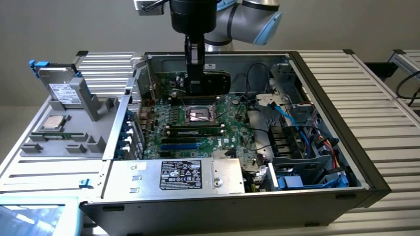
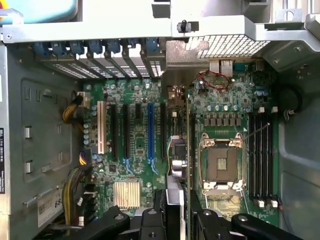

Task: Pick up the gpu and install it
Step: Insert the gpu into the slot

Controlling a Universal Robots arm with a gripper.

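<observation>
Against a plain grey wall, a slatted metal table (image 1: 387, 147) carries an open computer case (image 1: 217, 209). The arm (image 1: 246, 19) drops straight down into it, wrist vertical, with the gripper (image 1: 195, 84) aimed at the motherboard (image 1: 226, 118). Its fingers (image 2: 200, 220) are pinched narrow on the gpu (image 2: 176, 150), which hangs edge-on directly beneath the hand, close over the board and just beside the bare processor socket (image 2: 221, 162). I can't tell whether it touches a slot. A hard drive (image 1: 66, 91) stands well away from the hand, outside the case.

A white sticker (image 2: 50, 206) shows "68"; the power supply label (image 1: 182, 175) is unreadable
</observation>
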